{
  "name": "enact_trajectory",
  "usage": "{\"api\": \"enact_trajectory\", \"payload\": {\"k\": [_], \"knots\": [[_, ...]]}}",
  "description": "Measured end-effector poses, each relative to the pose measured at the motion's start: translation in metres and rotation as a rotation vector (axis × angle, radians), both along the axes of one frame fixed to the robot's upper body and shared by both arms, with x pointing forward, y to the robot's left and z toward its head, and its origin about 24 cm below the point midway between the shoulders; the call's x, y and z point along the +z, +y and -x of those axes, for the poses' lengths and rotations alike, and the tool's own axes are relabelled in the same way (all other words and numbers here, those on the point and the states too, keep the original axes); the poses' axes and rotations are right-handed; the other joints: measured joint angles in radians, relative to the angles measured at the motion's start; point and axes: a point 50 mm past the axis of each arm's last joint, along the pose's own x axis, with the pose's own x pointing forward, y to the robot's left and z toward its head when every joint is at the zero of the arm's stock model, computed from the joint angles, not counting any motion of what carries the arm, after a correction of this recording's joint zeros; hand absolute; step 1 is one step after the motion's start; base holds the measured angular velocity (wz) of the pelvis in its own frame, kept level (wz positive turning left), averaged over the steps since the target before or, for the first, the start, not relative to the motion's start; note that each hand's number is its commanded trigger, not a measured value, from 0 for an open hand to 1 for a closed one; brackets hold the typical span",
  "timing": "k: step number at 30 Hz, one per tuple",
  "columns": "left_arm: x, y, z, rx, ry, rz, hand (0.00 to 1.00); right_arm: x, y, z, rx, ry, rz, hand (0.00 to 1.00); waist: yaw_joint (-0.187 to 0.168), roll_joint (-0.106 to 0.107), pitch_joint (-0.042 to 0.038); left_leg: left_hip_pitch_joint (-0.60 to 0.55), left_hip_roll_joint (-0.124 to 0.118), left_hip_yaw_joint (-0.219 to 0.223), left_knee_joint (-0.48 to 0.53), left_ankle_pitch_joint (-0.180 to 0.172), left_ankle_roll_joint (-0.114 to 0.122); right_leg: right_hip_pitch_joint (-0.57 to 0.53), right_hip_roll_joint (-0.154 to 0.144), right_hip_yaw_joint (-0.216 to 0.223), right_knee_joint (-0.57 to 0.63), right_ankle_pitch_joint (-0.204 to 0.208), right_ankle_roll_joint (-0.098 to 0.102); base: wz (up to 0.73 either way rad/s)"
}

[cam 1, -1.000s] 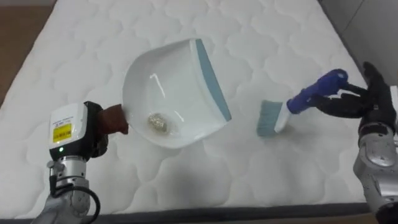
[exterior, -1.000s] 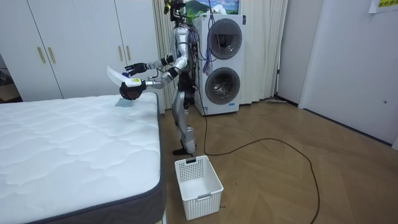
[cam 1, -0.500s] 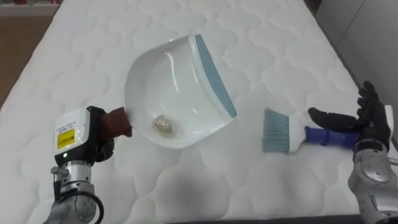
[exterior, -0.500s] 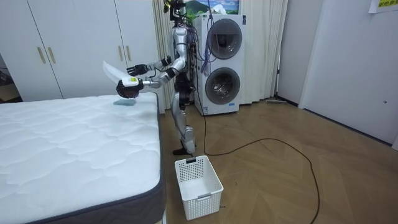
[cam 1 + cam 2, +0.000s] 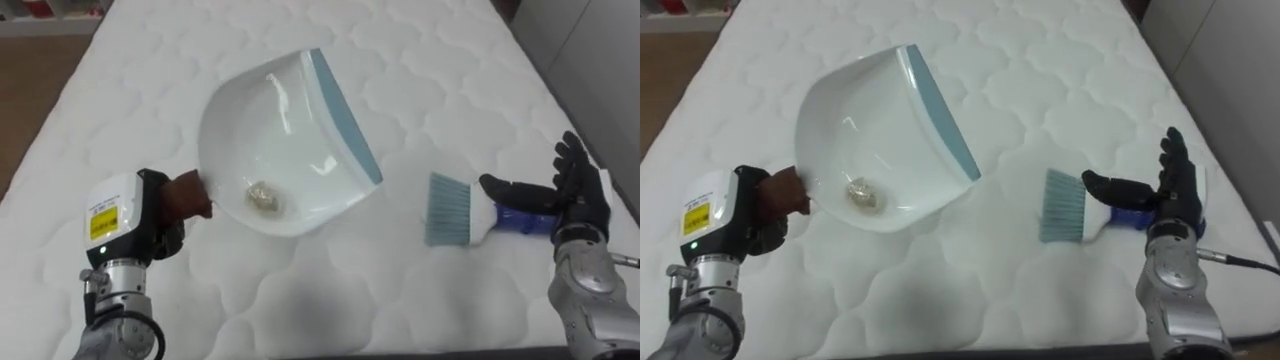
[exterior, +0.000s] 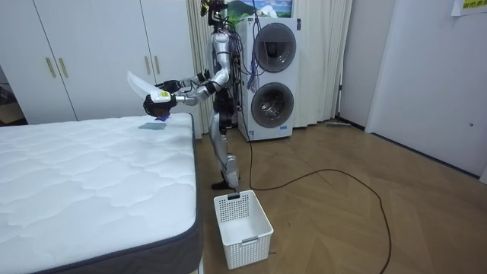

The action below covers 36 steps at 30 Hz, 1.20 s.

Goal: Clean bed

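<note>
Holding the dustpan (image 5: 275, 130) by its brown handle, the left robot hand (image 5: 160, 225) has its fingers curled tight round the grip. The pan is up off the bed (image 5: 400, 60) and tipped back, its blue lip raised, so the crumpled scrap (image 5: 262, 196) sits deep in the bowl near the handle.

The brush (image 5: 450, 208) lies flat on the bed to the pan's right. Its long axis runs across the robot's front, bristles toward the pan and blue handle toward the right robot hand (image 5: 568, 195). That hand is spread, fingers straight, with its thumb reaching over the handle's end; nothing is pinched.

The sweeping looks done, with the scrap already in the pan and tipping it out as the step left. In the room view the robot stands at the far corner of the bed. The basket (image 6: 243, 228) is on the floor by the bed's near corner, well apart from it.

Judging by its stance, the basket lies on its left, the side that carries the pan. The pan would have to stay tipped back on the way, or the scrap could slide out over the lip.
</note>
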Motion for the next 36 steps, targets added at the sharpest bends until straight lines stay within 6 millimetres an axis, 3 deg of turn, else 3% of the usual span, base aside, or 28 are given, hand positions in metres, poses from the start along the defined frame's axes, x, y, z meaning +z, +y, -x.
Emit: {"api": "enact_trajectory", "payload": {"k": [5, 13, 22, 26, 29, 32, 33, 34, 35, 36], "knots": [[-0.007, 0.000, 0.008, -0.008, 0.058, 0.007, 1.00, 0.002, 0.002, -0.001, 0.007, -0.009, 0.006, 0.00, -0.005, 0.000, -0.0001, 0.000, 0.001, -0.005, 0.000, 0.000, 0.000, 0.007, 0.001, -0.005, -0.012, 0.002, 0.001, 0.03], [-0.003, -0.004, 0.006, -0.021, 0.042, 0.022, 1.00, -0.011, 0.004, 0.017, 0.023, 0.046, 0.026, 0.00, 0.008, -0.001, -0.0005, -0.002, 0.000, -0.010, 0.000, -0.001, -0.001, 0.006, 0.000, -0.009, -0.013, 0.002, 0.001, 0.01], [-0.003, -0.010, 0.005, -0.028, 0.043, 0.040, 1.00, -0.011, 0.015, 0.013, 0.073, 0.054, 0.068, 0.00, 0.014, -0.002, -0.0031, -0.045, 0.001, -0.029, 0.010, 0.000, -0.001, -0.025, -0.005, -0.035, -0.012, 0.003, -0.001, 0.06], [-0.006, -0.011, 0.007, -0.021, 0.053, 0.050, 1.00, -0.020, 0.026, 0.014, 0.105, 0.085, 0.065, 0.00, 0.036, -0.004, -0.0021, -0.053, 0.004, -0.045, 0.018, 0.000, -0.002, -0.021, -0.007, -0.057, -0.011, 0.002, -0.003, 0.16], [-0.009, -0.018, 0.007, -0.021, 0.059, 0.075, 1.00, -0.026, 0.033, 0.015, 0.127, 0.107, 0.062, 0.00, 0.042, -0.007, 0.0016, -0.093, 0.003, -0.059, 0.061, 0.000, -0.002, -0.021, -0.016, -0.097, -0.009, 0.002, -0.003, 0.46], [-0.012, -0.025, 0.008, -0.039, 0.079, 0.101, 1.00, -0.032, 0.028, 0.019, 0.106, 0.145, 0.085, 0.00, 0.030, -0.005, 0.0081, -0.156, -0.009, -0.140, 0.117, 0.001, -0.004, -0.021, -0.019, -0.173, -0.004, -0.003, -0.005, 0.92], [-0.013, -0.026, 0.008, -0.037, 0.082, 0.121, 1.00, -0.032, 0.025, 0.019, 0.087, 0.146, 0.089, 0.00, 0.030, -0.005, 0.0113, -0.173, -0.011, -0.136, 0.107, 0.007, -0.007, -0.022, -0.029, -0.214, -0.010, -0.011, -0.007, 1.33], [-0.013, -0.028, 0.008, -0.033, 0.084, 0.137, 1.00, -0.032, 0.022, 0.020, 0.072, 0.143, 0.090, 0.00, 0.015, -0.008, 0.0137, -0.198, -0.004, -0.078, 0.102, 0.024, -0.005, -0.024, -0.054, -0.275, -0.014, -0.018, -0.009, 1.23], [-0.013, -0.029, 0.007, -0.034, 0.084, 0.142, 1.00, -0.031, 0.021, 0.020, 0.062, 0.139, 0.088, 0.00, 0.003, -0.008, 0.0142, -0.208, 0.009, -0.013, 0.120, 0.028, -0.004, -0.028, -0.068, -0.317, -0.017, -0.026, -0.009, 1.58], [-0.013, -0.031, 0.006, -0.045, 0.086, 0.149, 1.00, -0.031, 0.017, 0.022, 0.040, 0.139, 0.089, 0.00, -0.029, -0.005, 0.0172, -0.231, 0.046, 0.112, 0.202, 0.003, 0.005, -0.032, -0.085, -0.392, 0.006, -0.045, -0.007, 1.67]]}}
